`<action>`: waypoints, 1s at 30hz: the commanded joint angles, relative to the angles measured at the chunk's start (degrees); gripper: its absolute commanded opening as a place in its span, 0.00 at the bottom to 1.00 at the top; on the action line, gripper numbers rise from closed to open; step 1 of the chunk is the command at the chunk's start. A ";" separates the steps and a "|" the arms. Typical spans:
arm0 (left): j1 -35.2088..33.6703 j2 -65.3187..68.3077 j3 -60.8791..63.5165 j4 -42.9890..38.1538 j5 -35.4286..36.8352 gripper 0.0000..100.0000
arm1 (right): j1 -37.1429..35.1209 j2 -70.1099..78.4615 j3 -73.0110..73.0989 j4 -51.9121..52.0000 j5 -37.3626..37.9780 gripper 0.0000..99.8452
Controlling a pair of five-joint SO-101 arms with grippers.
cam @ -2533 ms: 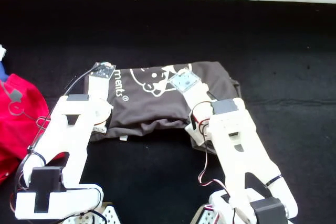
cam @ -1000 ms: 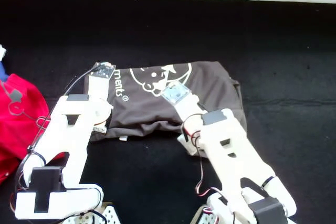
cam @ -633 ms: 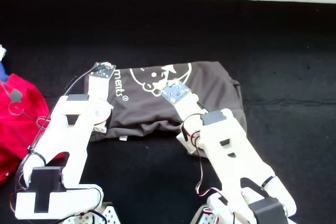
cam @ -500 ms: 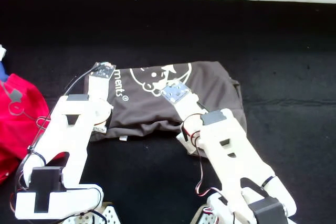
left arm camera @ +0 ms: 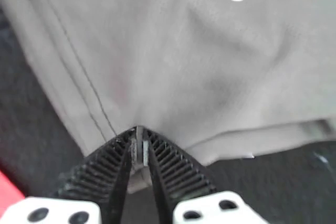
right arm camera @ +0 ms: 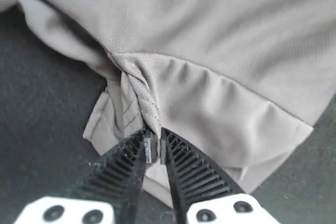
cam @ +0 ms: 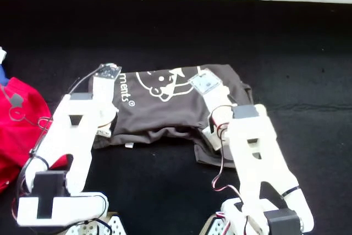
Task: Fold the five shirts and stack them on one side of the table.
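Mid-fold: centre-frame grey shirt (cam: 165,108) is pinched by left gripper (left arm camera: 138,145) and right gripper (right arm camera: 153,149); probably gets folded over next.

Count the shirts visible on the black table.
2. A dark grey fabric shirt with a white cartoon print lies in the middle, pinched by the left gripper and right gripper. A crumpled red fabric garment sits beyond the left arm, cut off at the picture's edge; more may hide there.

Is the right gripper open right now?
No, the right gripper is clamped shut on a bunched fold of the grey shirt.
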 commanded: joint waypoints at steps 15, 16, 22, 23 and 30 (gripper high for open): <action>0.75 -0.48 -2.42 10.73 0.18 0.01 | 0.75 -1.80 -0.31 10.51 8.70 0.01; 0.57 0.75 -1.89 9.58 0.18 0.01 | 0.66 -1.80 0.75 8.66 8.70 0.01; 0.04 5.23 -1.01 8.18 -0.09 0.01 | 0.75 -1.80 2.42 5.49 7.21 0.01; -0.04 5.41 -1.01 8.26 -0.09 0.01 | 0.75 -1.80 2.33 5.49 5.89 0.03; -2.42 5.49 -6.90 19.16 -0.09 0.01 | 0.48 -1.89 -8.13 14.37 4.13 0.11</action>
